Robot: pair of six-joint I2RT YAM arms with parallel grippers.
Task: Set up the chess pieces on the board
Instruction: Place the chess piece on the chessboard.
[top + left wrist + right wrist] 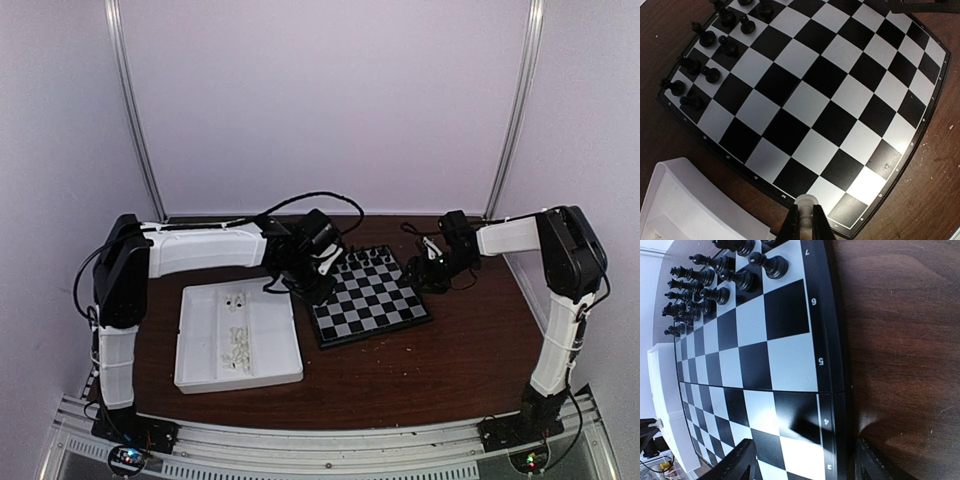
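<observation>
White chess piece [806, 201] pinched in left pincer [805, 214] over board [805, 105] rim, middle squares free, right pincer [805, 460] spread across side edge

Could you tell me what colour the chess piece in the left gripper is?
White: a tiny white plastic chessman, clearest in the left wrist view.

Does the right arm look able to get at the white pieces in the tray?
Probably not easily: the white chess pieces lie in the tray, across the board from the right pincer, with the left pincer in between.
</observation>
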